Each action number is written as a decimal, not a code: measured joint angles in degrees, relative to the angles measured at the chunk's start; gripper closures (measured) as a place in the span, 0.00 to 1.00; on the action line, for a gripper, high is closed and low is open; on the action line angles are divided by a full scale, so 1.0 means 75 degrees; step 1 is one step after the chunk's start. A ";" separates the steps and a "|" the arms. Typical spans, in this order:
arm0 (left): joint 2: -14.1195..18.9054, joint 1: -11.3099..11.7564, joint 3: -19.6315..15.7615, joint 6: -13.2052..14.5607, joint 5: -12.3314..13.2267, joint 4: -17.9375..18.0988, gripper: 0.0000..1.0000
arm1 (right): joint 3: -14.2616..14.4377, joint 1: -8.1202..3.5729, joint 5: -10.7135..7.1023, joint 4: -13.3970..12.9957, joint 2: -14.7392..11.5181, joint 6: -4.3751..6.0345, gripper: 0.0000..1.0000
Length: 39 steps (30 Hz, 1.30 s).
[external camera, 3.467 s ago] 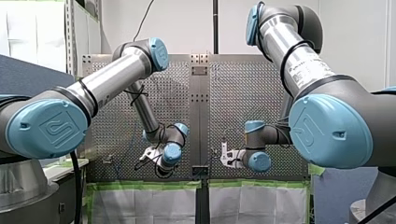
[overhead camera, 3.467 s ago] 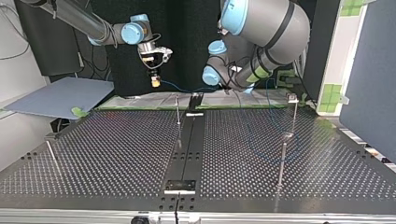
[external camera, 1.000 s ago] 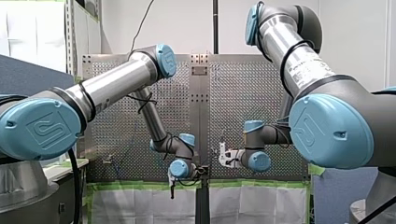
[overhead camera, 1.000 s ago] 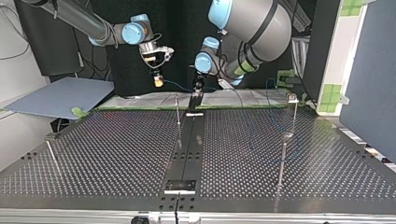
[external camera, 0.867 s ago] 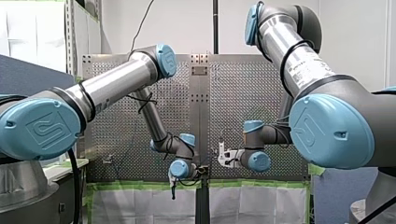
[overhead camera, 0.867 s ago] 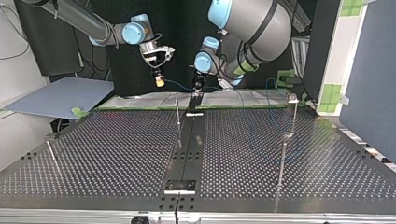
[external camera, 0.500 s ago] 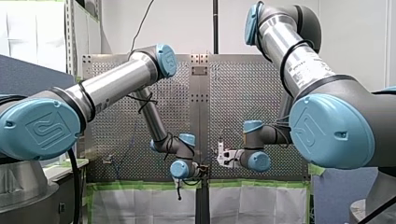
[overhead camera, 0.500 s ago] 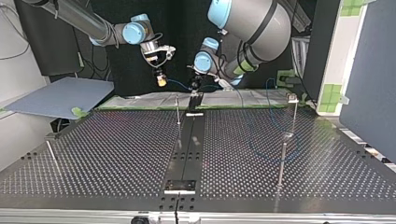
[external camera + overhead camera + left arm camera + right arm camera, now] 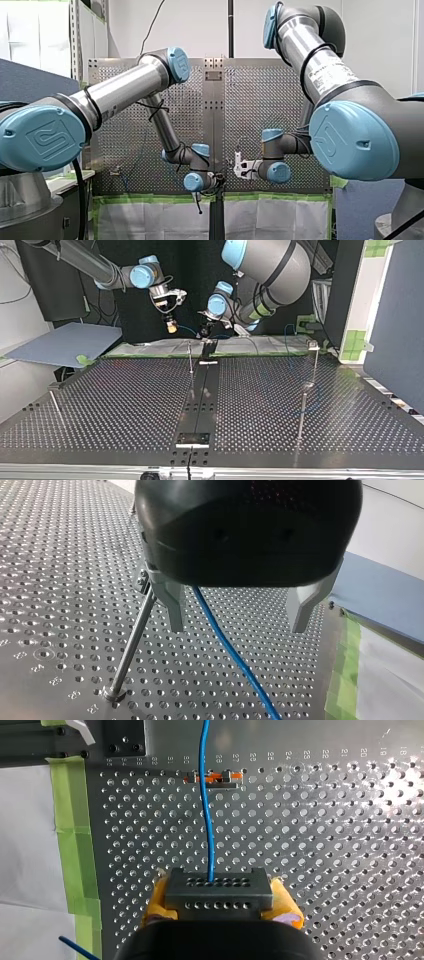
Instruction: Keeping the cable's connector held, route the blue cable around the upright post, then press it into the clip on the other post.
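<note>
Pads (image 9: 159, 896) on your right gripper (image 9: 220, 894), yellow, are clamped on the dark connector (image 9: 218, 904), and the blue cable (image 9: 206, 810) runs straight ahead from it over the perforated panel (image 9: 325, 845). Your left gripper (image 9: 237, 625) stands wide open; the cable passes ungripped between its fingers, an upright post (image 9: 131, 645) just beside one finger.

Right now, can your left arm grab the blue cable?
Probably yes. In the left wrist view the blue cable runs between the open fingers of my left end effector, with nothing across it. The upright post stands beside one finger, outside the gap.
</note>
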 joint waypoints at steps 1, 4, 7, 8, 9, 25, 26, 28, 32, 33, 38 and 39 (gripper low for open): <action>0.0001 -0.0001 0.0000 -0.0059 0.0002 0.0004 0.00 | -0.0008 -0.0004 0.0000 0.0013 0.0000 -0.0007 1.00; 0.0002 -0.0002 0.0000 -0.0256 0.0005 -0.0004 0.00 | -0.0026 -0.0012 -0.0001 0.0035 0.0000 -0.0020 1.00; 0.0001 -0.0003 0.0000 -0.0471 0.0005 -0.0036 0.00 | -0.0028 -0.0016 -0.0005 0.0052 0.0000 -0.0023 1.00; 0.0001 -0.0003 0.0000 -0.0536 0.0005 -0.0041 0.00 | -0.0030 -0.0023 -0.0008 0.0060 0.0000 -0.0024 1.00; 0.0001 -0.0003 0.0000 -0.0620 0.0006 -0.0048 0.00 | -0.0031 -0.0025 -0.0011 0.0067 0.0000 -0.0024 1.00; 0.0002 -0.0055 0.0000 -0.1668 -0.0059 -0.0294 0.27 | -0.0034 -0.0029 -0.0024 0.0112 0.0000 -0.0033 1.00; 0.0001 -0.0058 0.0000 -0.1727 -0.0068 -0.0318 0.33 | -0.0034 -0.0028 -0.0024 0.0112 0.0000 -0.0034 1.00; 0.0001 -0.0065 0.0000 -0.1868 -0.0080 -0.0359 0.36 | -0.0034 -0.0029 -0.0024 0.0108 0.0000 -0.0036 1.00; 0.0002 -0.0069 0.0000 -0.2036 -0.0105 -0.0392 0.59 | -0.0034 -0.0028 -0.0024 0.0102 0.0000 -0.0037 1.00; 0.0001 -0.0069 0.0000 -0.2051 -0.0134 -0.0393 0.59 | -0.0034 -0.0028 -0.0023 0.0102 0.0000 -0.0037 1.00; 0.0002 -0.0060 0.0000 -0.2065 -0.0201 -0.0397 0.62 | -0.0034 -0.0029 -0.0023 0.0098 0.0000 -0.0040 1.00; 0.0001 -0.0057 0.0000 -0.2065 -0.0203 -0.0397 0.62 | -0.0035 -0.0029 -0.0023 0.0096 0.0000 -0.0040 1.00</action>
